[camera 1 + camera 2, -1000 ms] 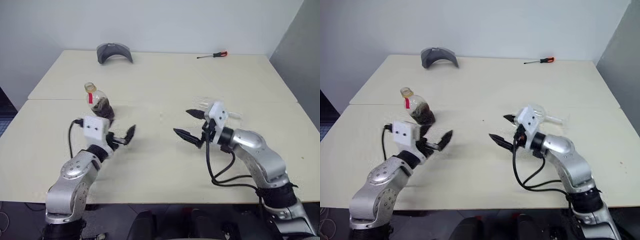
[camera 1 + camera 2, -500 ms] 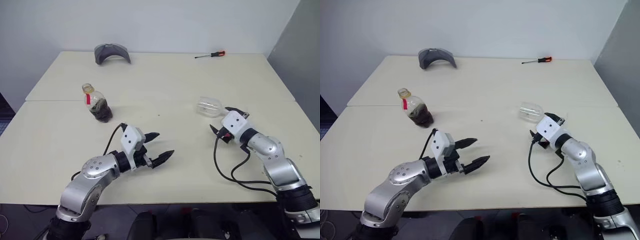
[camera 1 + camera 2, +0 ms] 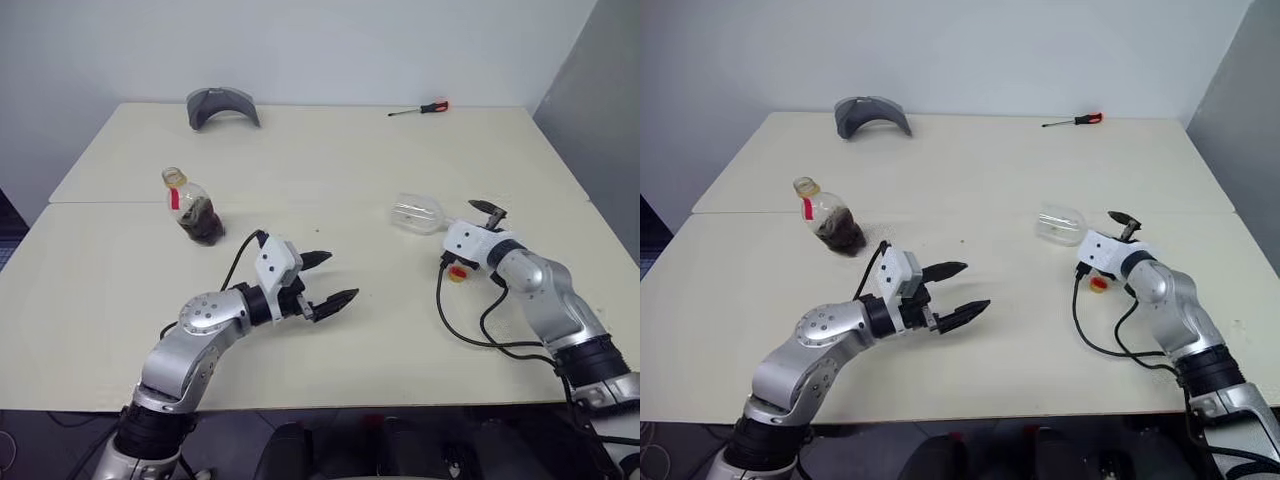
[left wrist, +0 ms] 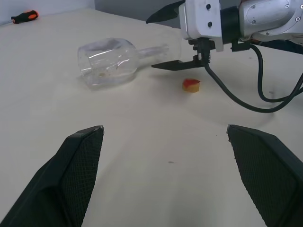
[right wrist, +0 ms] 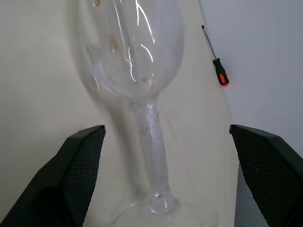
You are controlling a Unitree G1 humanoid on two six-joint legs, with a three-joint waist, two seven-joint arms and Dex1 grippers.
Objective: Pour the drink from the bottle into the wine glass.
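Note:
The wine glass (image 3: 418, 214) lies on its side right of the table's middle, bowl (image 5: 132, 52) toward the centre and stem (image 4: 152, 49) toward my right arm. My right gripper (image 4: 152, 43) is open with one finger on each side of the stem (image 5: 150, 137); I cannot tell whether they touch it. The bottle (image 3: 195, 208) stands upright at the left with dark drink in its lower half. My left gripper (image 3: 335, 277) hovers open and empty over the middle of the table, to the right of the bottle and pointing toward the glass.
A small red and yellow piece (image 3: 457, 272) lies on the table under my right wrist. A grey curved object (image 3: 222, 103) sits at the far left edge and a red-handled screwdriver (image 3: 420, 109) at the far right. A seam crosses the table (image 3: 330, 160).
My left gripper swung right, away from the bottle, toward the table's middle. My right gripper moved right and farther out, rolled, and came to straddle the glass stem. The glass and bottle stayed put.

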